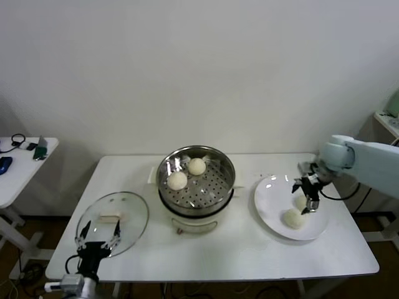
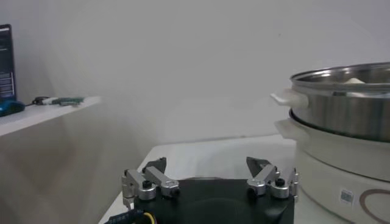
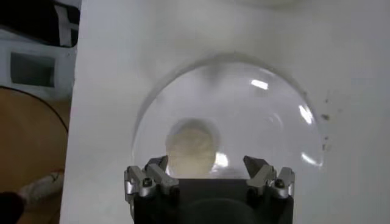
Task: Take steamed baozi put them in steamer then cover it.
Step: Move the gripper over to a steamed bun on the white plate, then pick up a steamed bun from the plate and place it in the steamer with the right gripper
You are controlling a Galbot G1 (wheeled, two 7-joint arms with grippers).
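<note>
The steel steamer [image 1: 215, 180] stands on its white base at the table's middle, with two baozi [image 1: 177, 180] [image 1: 197, 166] inside. Two more baozi lie on the white plate [image 1: 271, 199] to the right: one [image 1: 293, 218] is in plain sight, the other [image 1: 300, 201] is partly hidden by my right gripper [image 1: 312, 205]. That gripper hangs open just above it. In the right wrist view the gripper [image 3: 207, 164] is over a baozi [image 3: 190, 143]. The glass cover [image 1: 128, 215] lies flat at the front left. My left gripper [image 1: 98, 240] is open over its near edge.
The left wrist view shows the left gripper [image 2: 207, 164] open, with the steamer [image 2: 347, 97] off to one side. A small side table [image 1: 25, 168] with loose items stands left of the white work table [image 1: 237, 249]. A shelf [image 1: 388, 118] shows at the far right.
</note>
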